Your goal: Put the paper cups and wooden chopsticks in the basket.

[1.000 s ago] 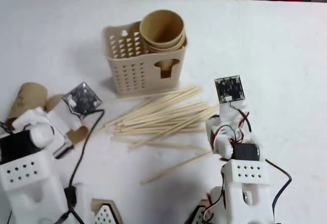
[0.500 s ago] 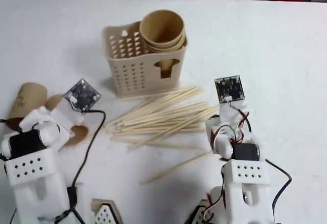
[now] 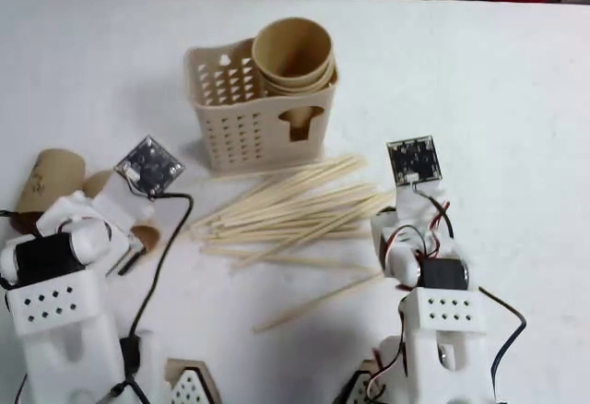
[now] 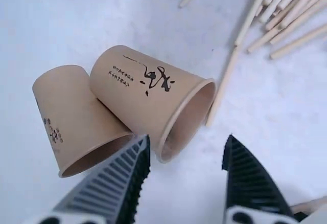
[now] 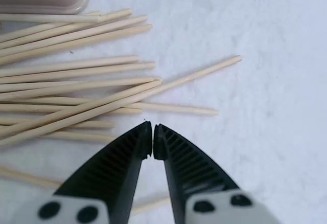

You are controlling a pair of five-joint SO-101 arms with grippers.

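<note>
The basket (image 3: 241,125) stands upright on the table (image 3: 516,100) at 12 o'clock from the table centre. A stack of nested paper cups (image 3: 293,52) occupies its 3 o'clock end, mouths upward. The wooden chopsticks (image 3: 295,208) lie in a loose fan on the table at 6 o'clock from the basket, the nearest ones close to its base. One stray chopstick (image 3: 318,303) lies apart at 6 o'clock from the pile. Two loose paper cups lie on their sides at 9 o'clock from the pile, touching along their walls: the printed cup (image 4: 148,101) nearer the chopsticks and the second cup (image 4: 76,121) beside it. The left gripper (image 4: 186,144) hangs over these cups with its fingers spread apart, at the rim of the printed cup, gripping nothing. The right gripper (image 5: 153,132) sits over the 3 o'clock end of the pile, fingertips pressed together with nothing between them.
</note>
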